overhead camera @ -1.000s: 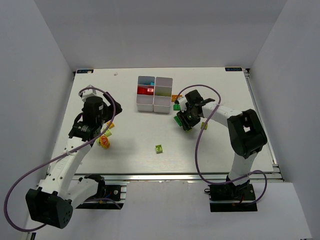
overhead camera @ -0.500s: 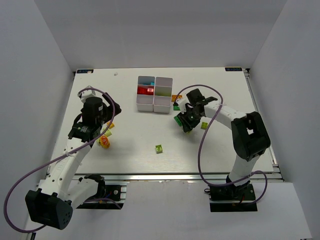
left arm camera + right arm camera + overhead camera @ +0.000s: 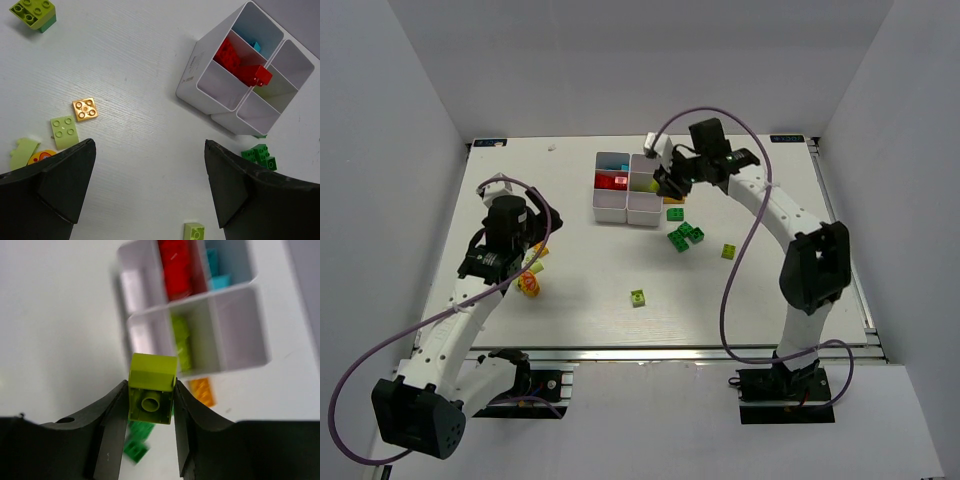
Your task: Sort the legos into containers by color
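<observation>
Currently, I have the right gripper (image 3: 151, 399) closed on one lime brick (image 3: 152, 374), its jaws pinching two opposite sides and the hollow underside facing the wrist camera. I hold the brick raised at the edge of the tray (image 3: 198, 75), just short of the lime compartment (image 3: 182, 342). That cell is the target because it already contains lime pieces. Red bricks (image 3: 175, 260) and light blue bricks (image 3: 216, 264) occupy neighbouring cells. By my judgement, the next move requires a short advance over the lime cell before release. The left gripper (image 3: 150, 167) stands wide open and empty above the left side of the table, apart from the tray, so it does not obstruct the delivery. Dark green bricks (image 3: 685, 236) lie loose near the tray, and an orange brick (image 3: 85, 109) lies below the left gripper.
</observation>
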Robot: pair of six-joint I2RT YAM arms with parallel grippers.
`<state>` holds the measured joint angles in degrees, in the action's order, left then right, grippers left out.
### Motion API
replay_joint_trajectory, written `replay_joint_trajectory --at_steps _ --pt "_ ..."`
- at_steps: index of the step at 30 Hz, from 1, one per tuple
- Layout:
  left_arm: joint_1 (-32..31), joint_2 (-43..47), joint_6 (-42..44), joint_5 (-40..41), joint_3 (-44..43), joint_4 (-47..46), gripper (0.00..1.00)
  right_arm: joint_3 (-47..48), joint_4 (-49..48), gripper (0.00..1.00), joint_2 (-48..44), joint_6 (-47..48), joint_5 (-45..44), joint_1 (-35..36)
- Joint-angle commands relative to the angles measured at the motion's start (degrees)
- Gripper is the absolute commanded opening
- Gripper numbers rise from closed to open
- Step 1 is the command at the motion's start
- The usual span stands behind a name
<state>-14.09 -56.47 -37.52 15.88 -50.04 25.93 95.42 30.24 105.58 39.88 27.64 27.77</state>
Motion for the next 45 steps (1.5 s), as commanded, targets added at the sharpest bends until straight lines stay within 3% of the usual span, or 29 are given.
replay_joint_trajectory --at_steps 1,8,14,19,23,26,37,39,41,43,44,45 --pt "0.29 1.01 0.16 0.38 0.29 -0.62 0.98 9.15 -6.50 0.00 7.26 -0.14 1.19 0.00" --pt "0.37 3.64 -1.50 1.87 1.97 -0.53 0.98 13.04 -15.90 0.00 12.72 -0.59 -3.02 1.32" --pt "0.37 3.30 -1.24 1.96 1.62 -0.01 0.98 13.83 -16.88 0.00 15.62 -1.47 -4.35 1.59" --pt "0.46 1.72 -0.54 1.79 0.82 -0.01 0.98 11.99 -17.14 0.16 16.15 -1.82 -4.70 1.85" --pt "0.55 0.92 -0.28 1.70 -0.05 -0.09 0.98 11.64 -17.49 0.37 17.02 -2.52 -5.84 1.85" --pt "0.46 0.40 -0.01 1.70 -0.49 -0.18 0.98 11.55 -17.49 0.48 17.47 -2.61 -6.28 1.85" --pt "1.08 -0.92 0.08 1.26 -1.20 -0.01 0.98 11.46 -17.06 0.59 15.80 -4.02 -5.67 1.68" --pt "1.69 -1.80 0.25 0.82 -2.25 0.61 0.97 11.46 -16.01 0.65 13.69 -4.02 -4.44 1.50" --pt "3.09 -3.73 0.60 0.12 -3.65 1.84 0.94 10.93 -15.48 0.76 11.16 -3.76 -3.82 1.24" --pt "5.81 -6.18 1.39 -2.67 -4.45 2.54 0.85 9.27 -14.34 0.89 9.30 -2.62 -0.59 0.45" --pt "7.13 -7.07 2.09 -4.09 -4.97 2.46 0.80 9.26 -12.94 0.89 7.90 -1.66 1.09 0.18" --pt "8.45 -8.03 2.27 -5.67 -5.24 2.80 0.65 9.44 -11.18 0.89 7.36 -0.08 3.10 -0.17"
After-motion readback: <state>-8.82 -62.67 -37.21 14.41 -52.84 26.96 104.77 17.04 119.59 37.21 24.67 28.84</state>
